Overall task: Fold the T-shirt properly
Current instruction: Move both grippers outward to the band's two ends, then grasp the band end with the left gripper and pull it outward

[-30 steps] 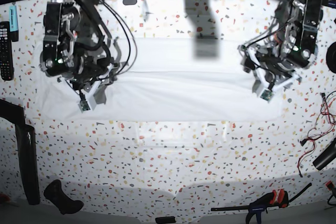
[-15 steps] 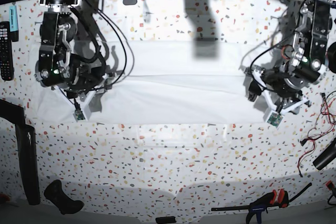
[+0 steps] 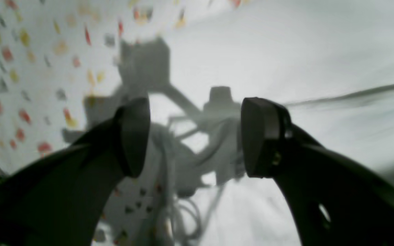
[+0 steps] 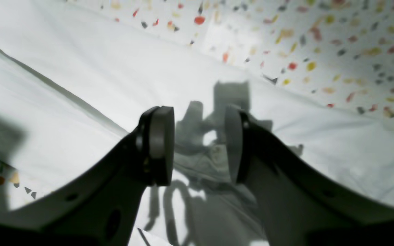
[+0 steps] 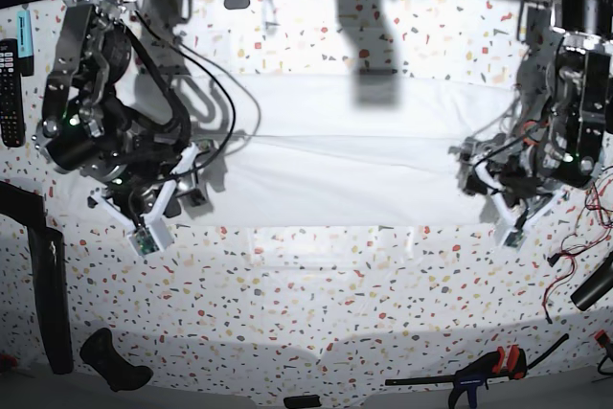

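White cloth lay beneath both sets of jaws, which stood apart and empty. The right gripper and left gripper had drawn outward off the T-shirt, now a folded band stretched between them on the speckled surface; that fold looked finished.

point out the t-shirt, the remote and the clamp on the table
T-shirt (image 5: 335, 165), base view, middle of the folded white cloth.
Remote (image 5: 10, 93), base view, black body at the table's left edge.
Clamp (image 5: 479, 371), base view, its black and red handle.
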Robot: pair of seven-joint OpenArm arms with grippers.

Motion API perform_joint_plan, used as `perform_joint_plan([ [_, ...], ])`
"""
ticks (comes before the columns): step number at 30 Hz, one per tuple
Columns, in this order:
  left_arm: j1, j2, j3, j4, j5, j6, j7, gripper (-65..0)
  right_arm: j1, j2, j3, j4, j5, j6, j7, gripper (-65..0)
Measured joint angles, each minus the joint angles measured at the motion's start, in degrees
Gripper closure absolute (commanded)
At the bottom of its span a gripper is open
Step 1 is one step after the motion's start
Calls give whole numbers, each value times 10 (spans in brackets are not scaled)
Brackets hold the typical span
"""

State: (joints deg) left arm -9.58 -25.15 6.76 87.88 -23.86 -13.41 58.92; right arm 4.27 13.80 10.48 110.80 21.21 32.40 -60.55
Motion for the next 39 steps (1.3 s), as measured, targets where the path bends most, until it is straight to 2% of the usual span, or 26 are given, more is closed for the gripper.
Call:
perform_joint_plan([
  [2,-7,-18,0,-23,-28,1,0,-396,0,0,12,2,0,0,-2,-242],
  [5,-23,-31,-2,-51,-38,1,-3,-396,0,0,30,2,0,0,-5,-242],
  [7,-27,-31,-13,-67,-70,-3,-2,-396,0,0,43,2,0,19,-13,-242],
  [12,-28,-30,-68,-110,-162,-62,18,-396,-22,0,73,15,81,52,-45,-242],
  [17,-28,-32,-135,-190,-293,-130,67,-396,-64,-1,110,75,88,54,-45,-241],
  [19,-28,-31,-147,-222,-325,-148,73,-396,-81,-1,123,105,89,56,-46,-241],
  [24,-27,-31,-151,-281,-334,-172,67,-396,-120,-1,155,176,119,56,-49,-241],
  [29,-25,-31,-151,-298,-393,-200,98,-396,-140,-1,176,209,119,56,-49,-241],
  [39,-25,-30,-150,-298,-404,-211,116,-396,-141,-1,178,210,120,56,-49,-241],
])
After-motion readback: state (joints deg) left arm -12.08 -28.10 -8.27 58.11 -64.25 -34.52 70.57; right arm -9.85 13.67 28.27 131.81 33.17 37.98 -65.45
